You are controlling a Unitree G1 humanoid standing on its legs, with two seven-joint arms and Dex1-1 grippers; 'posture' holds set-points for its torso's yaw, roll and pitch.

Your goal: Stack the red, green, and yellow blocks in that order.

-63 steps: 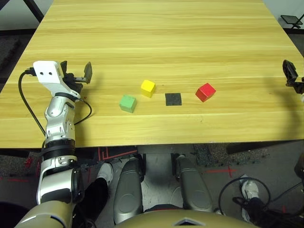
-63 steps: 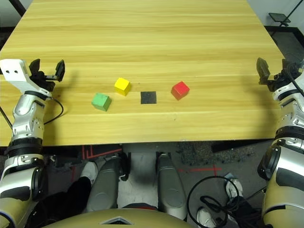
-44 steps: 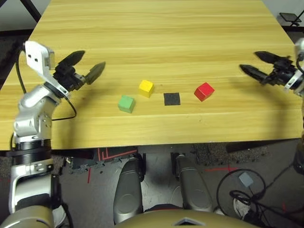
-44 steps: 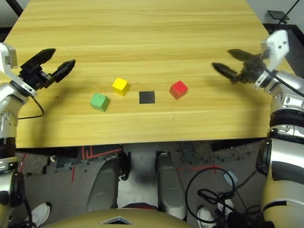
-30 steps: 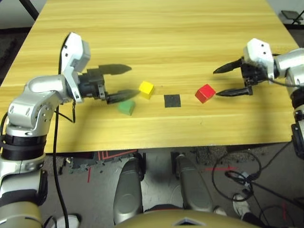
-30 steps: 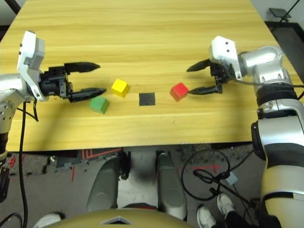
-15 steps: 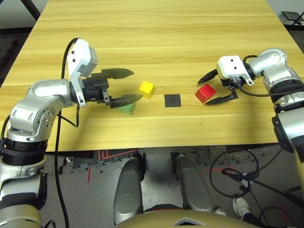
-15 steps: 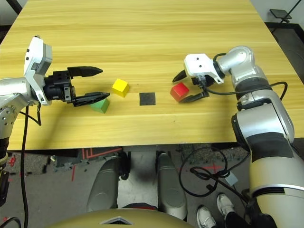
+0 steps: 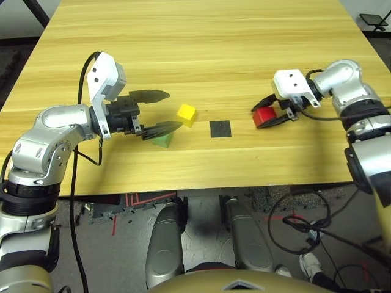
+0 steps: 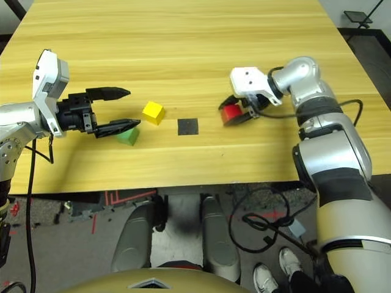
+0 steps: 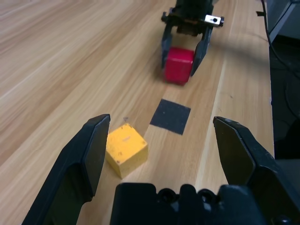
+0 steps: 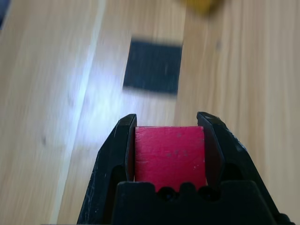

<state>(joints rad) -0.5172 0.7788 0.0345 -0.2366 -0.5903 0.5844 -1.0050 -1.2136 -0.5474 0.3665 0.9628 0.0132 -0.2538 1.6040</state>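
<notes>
The right gripper [image 12: 168,140] is clamped on the red block [image 10: 230,113] just right of the black square patch [image 9: 220,129], likely as the stack's base, while the left gripper [image 9: 160,111] waits spread wide by the green block [image 9: 162,141], the yellow block [image 9: 186,113] lying between.

We find no text, label, brand, number or sign that we can read anywhere in these views.
</notes>
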